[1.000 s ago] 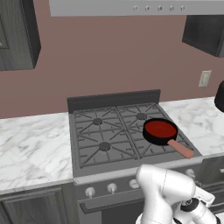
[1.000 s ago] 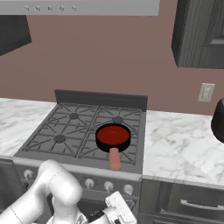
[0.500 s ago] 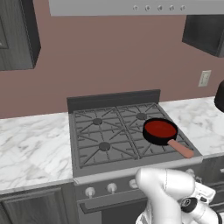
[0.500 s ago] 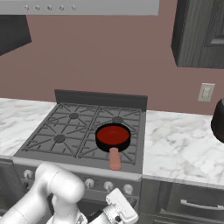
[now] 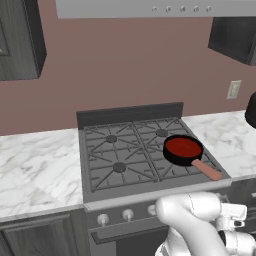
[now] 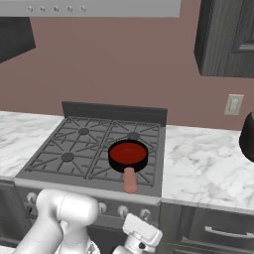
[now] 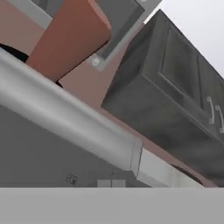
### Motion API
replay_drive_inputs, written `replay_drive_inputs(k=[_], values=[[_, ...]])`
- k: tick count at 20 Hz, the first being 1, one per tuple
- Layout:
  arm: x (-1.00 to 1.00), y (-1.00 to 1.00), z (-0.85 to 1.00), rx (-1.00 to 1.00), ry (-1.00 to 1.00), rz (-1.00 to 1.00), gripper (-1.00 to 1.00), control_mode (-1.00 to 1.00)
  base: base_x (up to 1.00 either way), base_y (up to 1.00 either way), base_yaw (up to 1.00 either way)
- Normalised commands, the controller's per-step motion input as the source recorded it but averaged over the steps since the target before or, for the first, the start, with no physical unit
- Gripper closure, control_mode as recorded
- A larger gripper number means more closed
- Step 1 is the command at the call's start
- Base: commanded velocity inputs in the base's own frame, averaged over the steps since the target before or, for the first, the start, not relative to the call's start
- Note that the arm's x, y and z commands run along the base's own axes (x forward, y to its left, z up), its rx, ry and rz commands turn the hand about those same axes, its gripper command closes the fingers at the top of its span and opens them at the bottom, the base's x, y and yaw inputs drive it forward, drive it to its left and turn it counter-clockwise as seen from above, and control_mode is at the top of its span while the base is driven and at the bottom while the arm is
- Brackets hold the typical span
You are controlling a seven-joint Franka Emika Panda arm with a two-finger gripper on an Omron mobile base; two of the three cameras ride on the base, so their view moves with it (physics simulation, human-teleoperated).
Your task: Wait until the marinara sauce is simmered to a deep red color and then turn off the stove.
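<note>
Left base view: pan handle [image 5: 206,170] points toward stove [image 5: 120,150] front.

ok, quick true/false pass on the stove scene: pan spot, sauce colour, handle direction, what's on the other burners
1. The pan sits on the front right burner of the stove. True.
2. The marinara sauce looks pale yellow. False: it is red.
3. The pan's handle points toward the stove's front edge. True.
4. A pot stands on the back left burner. False: the other three grates are bare.
5. The wall outlet is left of the stove. False: it is to the right, above the counter.
</note>
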Motion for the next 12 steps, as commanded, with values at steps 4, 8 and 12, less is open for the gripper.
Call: replay_drive_inputs(k=[4, 8, 12], values=[[-0.74, 0.64, -0.40, -0.34, 0.05, 0.57, 1.00, -1.00, 0.00, 0.00, 0.00], [0.00, 0.01, -0.06, -0.01, 0.06, 0.00, 1.00, -1.00, 0.00, 0.00, 0.00], [-0.26, -0.01, 0.03, -0.01, 0.00, 0.00, -1.00, -1.00, 0.00, 0.00, 0.00]])
